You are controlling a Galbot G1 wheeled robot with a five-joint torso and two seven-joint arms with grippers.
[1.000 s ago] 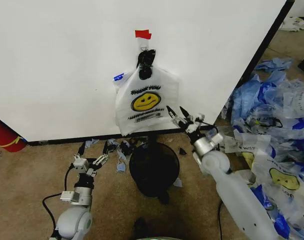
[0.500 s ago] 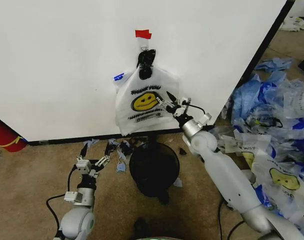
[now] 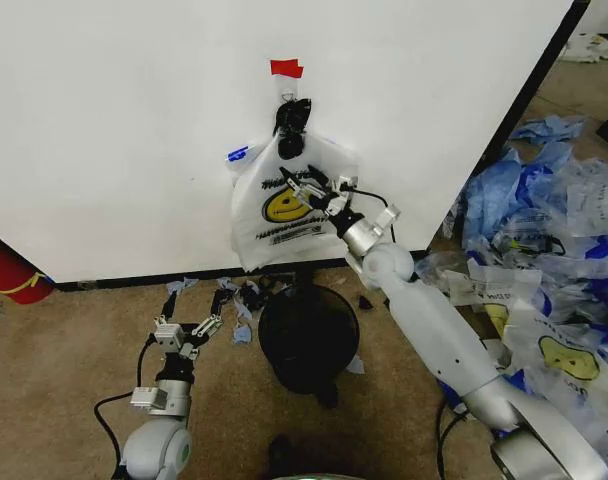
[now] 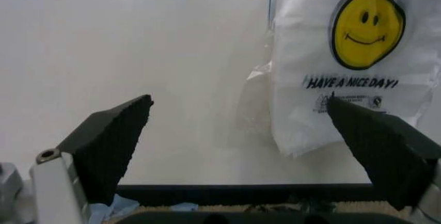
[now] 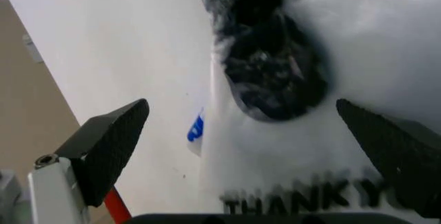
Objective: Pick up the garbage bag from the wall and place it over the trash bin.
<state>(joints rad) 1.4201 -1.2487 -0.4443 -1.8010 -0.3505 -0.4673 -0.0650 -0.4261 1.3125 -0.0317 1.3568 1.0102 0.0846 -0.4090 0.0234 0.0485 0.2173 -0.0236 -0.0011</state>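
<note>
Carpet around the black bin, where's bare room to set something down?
Bare carpet lies left of the trash bin, between the left hand and the red cylinder. Scraps crowd the wall base; the bag pile fills the right.

White wall (image 3: pixel 114 130), red tape (image 3: pixel 286 68) above, red cylinder (image 3: pixel 9 270) at left, heap of plastic bags (image 3: pixel 554 240) at right

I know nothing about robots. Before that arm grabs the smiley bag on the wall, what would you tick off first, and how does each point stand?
1. Right gripper at the garbage bag: ok, in front of its upper print.
2. Right jaws apart: ok, spread wide in the right wrist view.
3. Bag caught between the jaws: not ok, not yet closed on it.
4. Bag hanging from its dark knot: ok.
5. Trash bin below the bag: ok, on the floor.
6. Left gripper out of the way: ok, low, open.
</note>
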